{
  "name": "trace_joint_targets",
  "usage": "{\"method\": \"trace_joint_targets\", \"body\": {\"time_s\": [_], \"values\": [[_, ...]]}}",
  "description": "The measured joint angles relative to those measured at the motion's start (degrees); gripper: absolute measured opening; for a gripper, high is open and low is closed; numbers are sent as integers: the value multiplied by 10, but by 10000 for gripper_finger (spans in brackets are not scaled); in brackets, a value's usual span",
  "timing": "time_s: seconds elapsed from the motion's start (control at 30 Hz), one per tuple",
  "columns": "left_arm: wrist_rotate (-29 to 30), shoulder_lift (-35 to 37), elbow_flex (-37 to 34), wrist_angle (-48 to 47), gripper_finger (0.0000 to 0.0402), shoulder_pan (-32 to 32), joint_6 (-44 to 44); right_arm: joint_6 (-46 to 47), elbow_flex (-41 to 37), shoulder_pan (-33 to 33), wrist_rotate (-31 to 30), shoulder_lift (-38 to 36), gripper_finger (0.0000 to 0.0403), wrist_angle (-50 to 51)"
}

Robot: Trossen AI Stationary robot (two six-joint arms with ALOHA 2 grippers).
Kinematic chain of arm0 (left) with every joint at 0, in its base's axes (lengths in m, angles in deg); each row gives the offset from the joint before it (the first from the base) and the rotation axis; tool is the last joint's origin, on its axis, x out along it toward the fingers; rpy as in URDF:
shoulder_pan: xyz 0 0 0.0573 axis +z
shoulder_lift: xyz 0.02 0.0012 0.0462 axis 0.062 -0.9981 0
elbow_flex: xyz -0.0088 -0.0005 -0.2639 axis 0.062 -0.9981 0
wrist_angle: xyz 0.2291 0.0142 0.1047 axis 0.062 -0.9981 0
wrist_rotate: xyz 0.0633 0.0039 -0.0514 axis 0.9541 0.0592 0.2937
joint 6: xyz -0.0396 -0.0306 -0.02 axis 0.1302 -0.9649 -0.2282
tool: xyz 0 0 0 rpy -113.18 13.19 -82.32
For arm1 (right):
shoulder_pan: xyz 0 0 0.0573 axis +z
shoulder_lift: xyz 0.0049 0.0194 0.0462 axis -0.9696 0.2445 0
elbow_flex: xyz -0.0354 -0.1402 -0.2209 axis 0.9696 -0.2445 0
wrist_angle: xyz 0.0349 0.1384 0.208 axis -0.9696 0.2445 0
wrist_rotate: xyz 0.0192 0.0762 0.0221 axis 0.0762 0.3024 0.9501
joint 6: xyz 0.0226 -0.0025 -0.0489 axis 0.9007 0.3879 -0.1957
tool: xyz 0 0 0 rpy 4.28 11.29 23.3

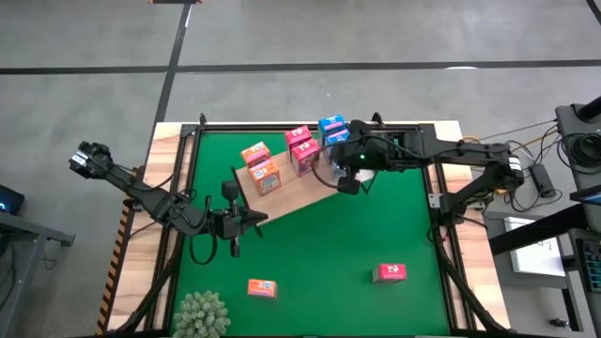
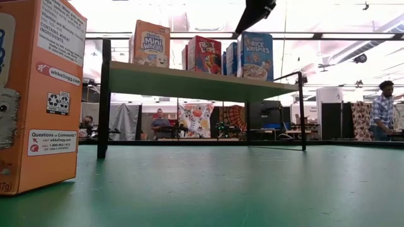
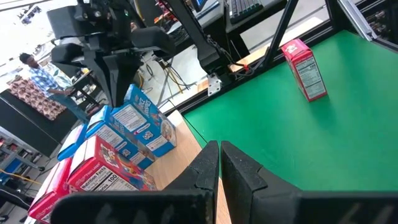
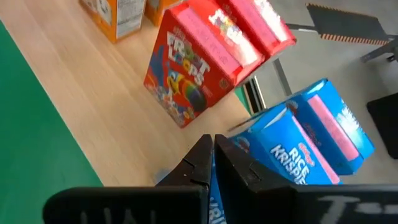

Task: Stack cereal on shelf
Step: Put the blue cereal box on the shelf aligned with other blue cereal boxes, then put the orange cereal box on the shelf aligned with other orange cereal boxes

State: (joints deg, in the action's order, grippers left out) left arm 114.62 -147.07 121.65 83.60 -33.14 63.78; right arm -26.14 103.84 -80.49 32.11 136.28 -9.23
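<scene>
Cereal boxes [image 1: 302, 150] stood grouped by colour on the shelf [image 1: 300, 192]: orange at one end, pink-red in the middle, blue at the far end, probably so each kind formed its own row. The right gripper [image 1: 348, 181] hovered just beside the blue boxes [image 1: 333, 129], fingers clenched on nothing. The left gripper [image 1: 249, 222] waited off the shelf's near corner, also clenched and empty. Well away from the shelf, an orange box [image 1: 262, 287] and a pink-red box [image 1: 389, 272] lay on the mat [image 1: 319, 253], the orange one near a fuzzy plant [image 1: 201, 314]. Nothing blocked the way to them.
</scene>
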Motion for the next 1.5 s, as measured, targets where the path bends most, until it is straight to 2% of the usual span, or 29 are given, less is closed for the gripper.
{"method": "trace_joint_targets", "body": {"time_s": [0.23,0.77,0.93,1.5], "values": [[0,0,0,0,0,0,0,0,0,0,45,-3,9,9],[0,0,0,0,0,0,0,9,0,0,47,-3,9,33],[0,0,0,0,0,0,0,9,0,0,76,-4,9,35],[0,0,0,0,0,0,0,-10,0,0,75,-10,9,31]]}}
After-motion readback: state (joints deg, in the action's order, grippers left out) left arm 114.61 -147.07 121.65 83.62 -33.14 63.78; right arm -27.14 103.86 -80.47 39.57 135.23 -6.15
